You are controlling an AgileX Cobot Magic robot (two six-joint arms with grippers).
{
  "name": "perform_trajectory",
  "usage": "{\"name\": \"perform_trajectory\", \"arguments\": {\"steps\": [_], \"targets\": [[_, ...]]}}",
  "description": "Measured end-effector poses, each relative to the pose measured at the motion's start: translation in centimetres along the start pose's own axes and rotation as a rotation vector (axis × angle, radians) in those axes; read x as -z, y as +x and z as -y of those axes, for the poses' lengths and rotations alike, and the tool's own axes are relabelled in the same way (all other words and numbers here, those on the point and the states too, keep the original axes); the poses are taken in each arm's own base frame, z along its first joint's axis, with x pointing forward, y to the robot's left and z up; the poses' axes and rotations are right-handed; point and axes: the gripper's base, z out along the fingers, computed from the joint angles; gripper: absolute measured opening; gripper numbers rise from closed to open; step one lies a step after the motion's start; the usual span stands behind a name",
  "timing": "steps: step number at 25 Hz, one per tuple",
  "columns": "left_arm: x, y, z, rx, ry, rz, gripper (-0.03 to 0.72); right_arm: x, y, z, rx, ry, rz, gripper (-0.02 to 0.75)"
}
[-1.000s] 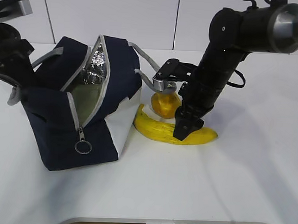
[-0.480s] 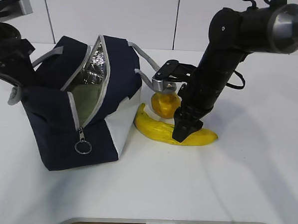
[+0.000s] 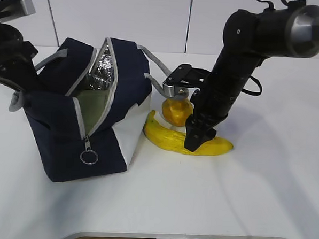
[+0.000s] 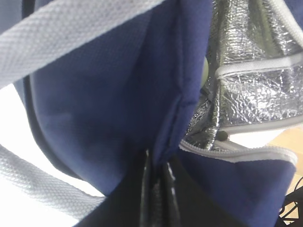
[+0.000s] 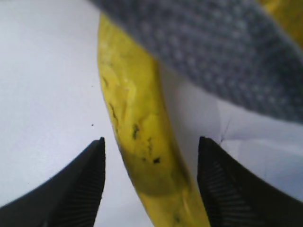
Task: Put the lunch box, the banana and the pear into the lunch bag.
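The navy lunch bag [image 3: 58, 119] lies tilted on the table with its zipper open and its foil lining [image 3: 103, 63] showing. A sage-green surface [image 3: 93, 102] inside the opening looks like the lunch box lid. My left gripper [image 4: 158, 175] is shut on the bag's navy fabric edge; in the exterior view its arm [image 3: 12, 63] sits behind the bag's left end. The banana [image 3: 166, 136] lies on the table to the right of the bag. My right gripper [image 3: 194, 141] is open, with its fingers either side of the banana [image 5: 142, 142]. The pear [image 3: 176, 112] sits just behind the banana.
A grey webbing handle [image 3: 153, 81] of the bag hangs above the pear, close to the right wrist, and crosses the top of the right wrist view [image 5: 227, 52]. The zipper's ring pull [image 3: 88, 156] hangs at the bag's front. White table [image 3: 241, 199] stretches to the right and front.
The right gripper is still over the banana. The bag and left arm have not moved.
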Motion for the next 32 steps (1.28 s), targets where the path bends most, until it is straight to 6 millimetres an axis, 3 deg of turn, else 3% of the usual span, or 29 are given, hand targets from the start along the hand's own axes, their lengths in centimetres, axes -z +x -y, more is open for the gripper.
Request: {"name": "perform_trajectory", "arguments": {"steps": [12, 20, 28, 32], "targets": [[0.0, 0.0, 0.0, 0.0, -0.001, 0.002, 0.007, -1.3, 0.1, 0.2, -0.029, -0.022, -0.008, 0.471], [0.0, 0.0, 0.0, 0.0, -0.002, 0.005, 0.007, -1.9, 0.3, -0.2, -0.045, -0.095, -0.039, 0.292], [0.0, -0.1, 0.0, 0.0, -0.004, 0.009, 0.007, -0.6, -0.7, -0.6, -0.067, -0.167, -0.002, 0.286], [0.0, -0.1, 0.0, 0.0, -0.004, 0.009, 0.007, -0.6, -0.8, -0.6, -0.174, -0.171, -0.01, 0.286]]}}
